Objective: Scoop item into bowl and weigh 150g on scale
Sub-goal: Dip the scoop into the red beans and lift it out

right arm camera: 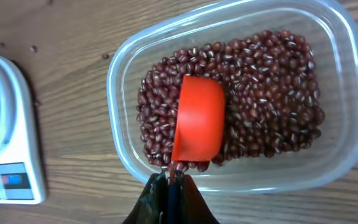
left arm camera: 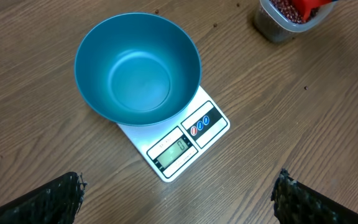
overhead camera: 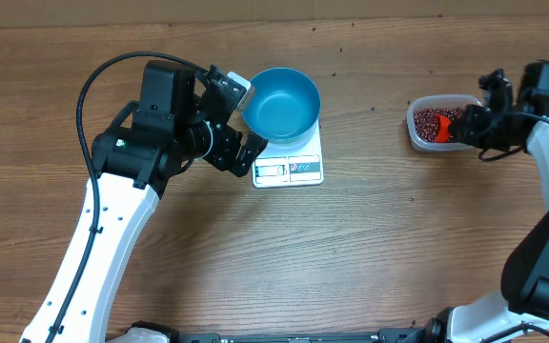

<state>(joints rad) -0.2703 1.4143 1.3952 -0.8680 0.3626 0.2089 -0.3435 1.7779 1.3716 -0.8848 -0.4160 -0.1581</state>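
Note:
The light-blue bowl [overhead camera: 282, 101] [left arm camera: 138, 70] stands empty on the white scale [overhead camera: 292, 169] [left arm camera: 178, 145]. My left gripper [overhead camera: 239, 152] [left arm camera: 178, 198] hovers open beside the scale, its fingers wide apart over bare wood. Dark red-brown beans [overhead camera: 432, 123] [right arm camera: 267, 93] fill a clear tub [overhead camera: 419, 140] [right arm camera: 347, 124] at the right. My right gripper [overhead camera: 467, 126] [right arm camera: 171, 182] is shut on the thin handle of an orange scoop [overhead camera: 446, 131] [right arm camera: 199, 118], whose cup lies rounded side up in the beans.
Brown wooden table [overhead camera: 370, 238] all round. The left arm's black cable [overhead camera: 98, 81] loops above its white link. A few stray specks [left arm camera: 215, 25] lie on the wood to the right of the bowl.

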